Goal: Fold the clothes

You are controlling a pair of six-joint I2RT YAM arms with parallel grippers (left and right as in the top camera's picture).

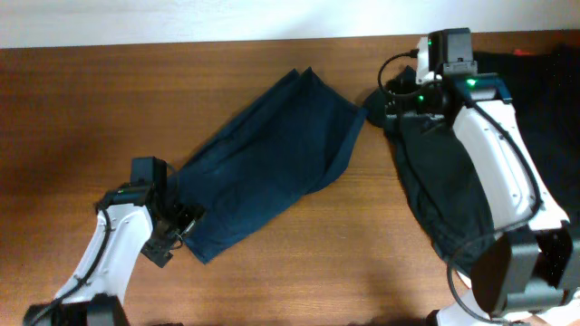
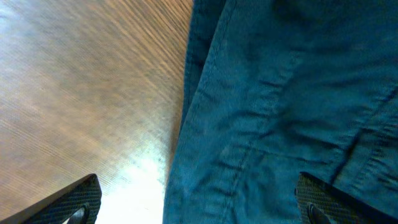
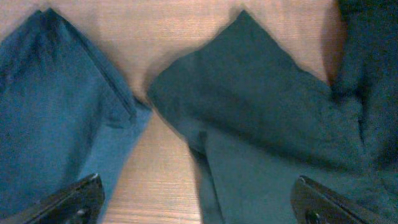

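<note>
A navy blue trouser-like garment (image 1: 267,163) lies folded in a long diagonal strip across the middle of the wooden table. A darker black garment (image 1: 444,186) lies to its right, partly under the right arm. My left gripper (image 1: 177,226) is open at the navy piece's lower left end; its fingers straddle the fabric edge (image 2: 249,124). My right gripper (image 1: 399,95) is open above the gap between the navy piece (image 3: 56,106) and the dark garment's corner (image 3: 261,118).
More black fabric (image 1: 544,63) lies at the back right corner. The bare wooden table (image 1: 82,109) stretches left of the navy piece and along the front. The table's far edge meets a white wall.
</note>
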